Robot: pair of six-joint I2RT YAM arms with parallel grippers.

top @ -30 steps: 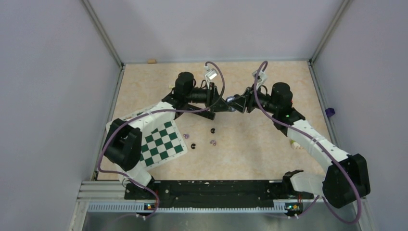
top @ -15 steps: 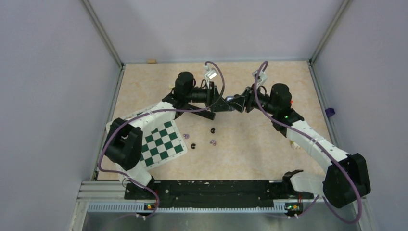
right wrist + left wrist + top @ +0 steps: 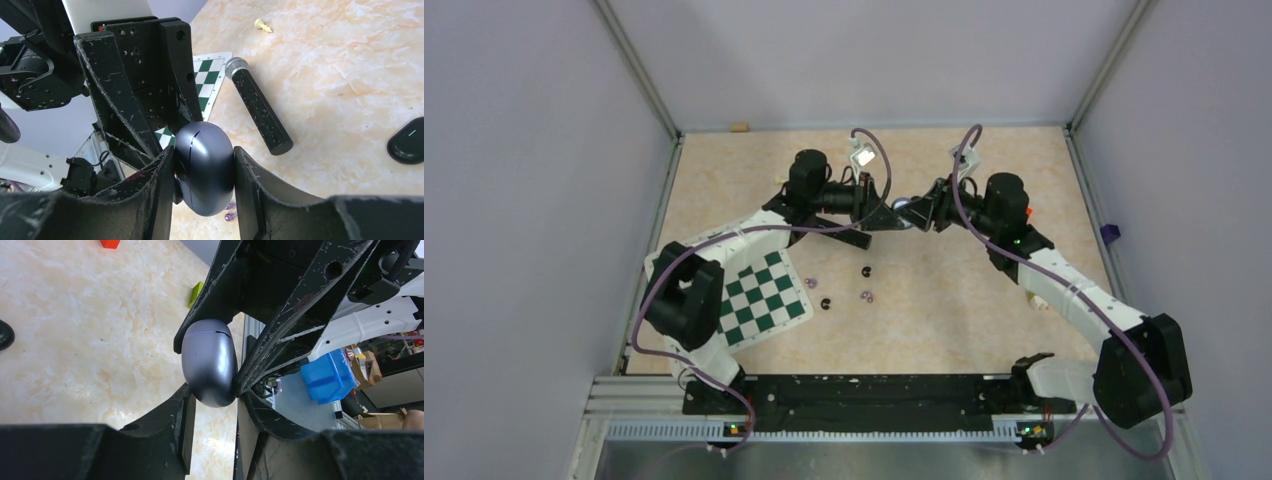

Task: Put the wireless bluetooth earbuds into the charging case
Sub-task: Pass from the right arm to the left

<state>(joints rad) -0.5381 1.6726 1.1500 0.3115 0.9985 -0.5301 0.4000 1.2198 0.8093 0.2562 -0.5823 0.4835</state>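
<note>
My top camera sits high behind the near edge, looking down over the whole desk (image 3: 944, 320) to its far edge. The left wrist camera rides close behind the left gripper (image 3: 214, 396) and faces the right edge. The right wrist camera sits equally close behind the right gripper (image 3: 204, 152) and faces the near-left corner and the chessboard (image 3: 210, 75). All three views share the charging case (image 3: 904, 207) that both grippers pinch.

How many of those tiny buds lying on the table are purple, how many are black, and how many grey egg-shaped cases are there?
pale purple earbuds: 2
black earbuds: 2
charging case: 1
Total: 5
</note>
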